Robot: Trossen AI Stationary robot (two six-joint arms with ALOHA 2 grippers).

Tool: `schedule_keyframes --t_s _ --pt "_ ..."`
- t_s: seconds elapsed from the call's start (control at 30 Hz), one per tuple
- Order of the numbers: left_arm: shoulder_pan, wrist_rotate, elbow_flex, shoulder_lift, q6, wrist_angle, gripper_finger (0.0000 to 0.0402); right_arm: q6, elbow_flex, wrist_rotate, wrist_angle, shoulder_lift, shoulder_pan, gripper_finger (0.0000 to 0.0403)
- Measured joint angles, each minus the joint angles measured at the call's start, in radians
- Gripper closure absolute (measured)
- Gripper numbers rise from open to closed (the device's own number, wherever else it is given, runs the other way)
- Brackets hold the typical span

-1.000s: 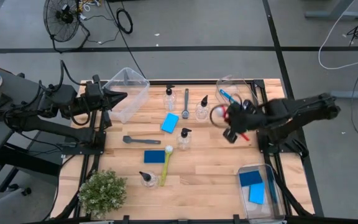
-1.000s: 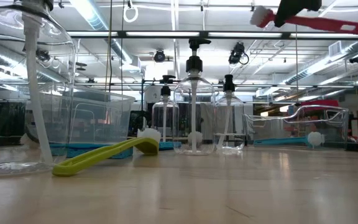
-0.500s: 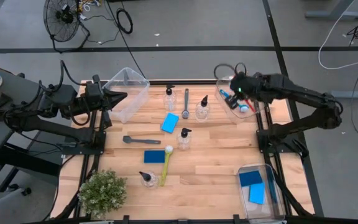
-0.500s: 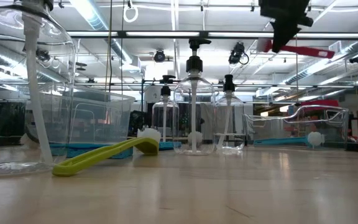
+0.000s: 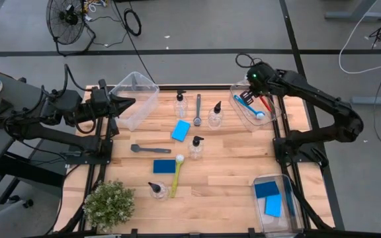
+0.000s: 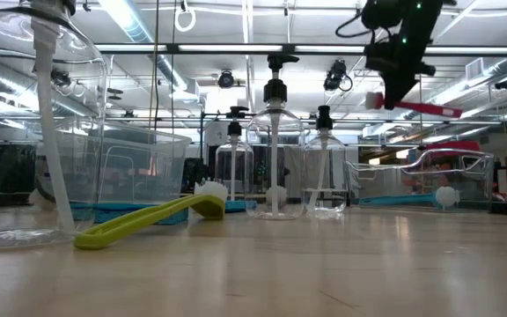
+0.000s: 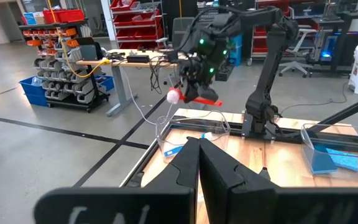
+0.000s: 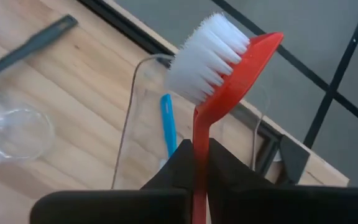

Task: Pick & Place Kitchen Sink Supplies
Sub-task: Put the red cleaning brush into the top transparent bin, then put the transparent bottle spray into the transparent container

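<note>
My right gripper (image 5: pixel 260 91) hangs over the clear bin (image 5: pixel 270 116) at the table's far right, shut on a red brush (image 6: pixel 429 108) with white bristles (image 8: pixel 207 53). A blue brush (image 5: pixel 247 104) lies inside that bin. Near the far left edge my left gripper (image 5: pixel 129 102) waits shut and level, beside another clear bin (image 5: pixel 137 89). On the table lie blue sponges (image 5: pixel 180 130), clear bottles (image 5: pixel 196 147), two grey brushes (image 5: pixel 197 109) and a yellow-green brush (image 5: pixel 176 175). My right gripper pinches the red brush's handle (image 8: pixel 199 134) between its two fingers, just behind the bristle head. The fingers slant down from above. The brush is lifted clear above the bin, roughly level, with its long handle end (image 6: pixel 443 111) sticking out past the fingers.
A third clear bin (image 5: pixel 290 211) holding blue sponges stands at the near right corner. A bushy green plant (image 5: pixel 109 203) sits at the near left corner. Bare wood lies between the bottles and the near right bin.
My right gripper has carried the red brush toward the table's far edge, from beside the bottles to over the far-right bin. It has swung about, tipped further down and sunk a little. The brush has turned with it, still lifted clear.
</note>
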Motion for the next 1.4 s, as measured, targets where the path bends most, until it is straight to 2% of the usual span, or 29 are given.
schedule_keyframes --t_s 0.23,0.43,0.57,0.87,1.0,1.1,1.23,1.4 --pt "0.000 -0.024 0.000 0.000 0.002 0.000 0.0385 -0.066 -0.100 -0.003 0.084 0.000 -0.026 0.0390" --pt "0.000 -0.051 0.000 0.000 0.002 0.000 0.0385 -0.059 -0.130 -0.002 0.094 0.000 -0.047 0.0368" --pt "0.000 -0.067 0.000 0.000 0.002 0.000 0.0385 -0.071 -0.130 0.007 0.116 0.000 -0.053 0.0329" --pt "0.000 -0.112 0.000 0.000 0.000 0.000 0.0385 -0.091 -0.130 0.004 0.130 0.000 -0.065 0.0212" --pt "0.000 -0.136 0.000 0.000 -0.001 0.000 0.0385 -0.057 -0.130 -0.084 0.173 0.000 -0.065 0.0185" --pt "0.000 -0.140 0.000 0.000 -0.001 0.000 0.0385 -0.055 -0.130 -0.189 0.226 0.000 -0.065 0.0178" --pt "0.000 -0.157 0.000 0.000 -0.001 0.001 0.0385 -0.052 -0.130 -0.401 0.357 -0.012 -0.063 0.0177" --pt "0.022 -0.181 0.000 0.000 -0.034 0.003 0.0385 -0.006 -0.130 -0.660 0.623 -0.034 -0.036 0.0177"
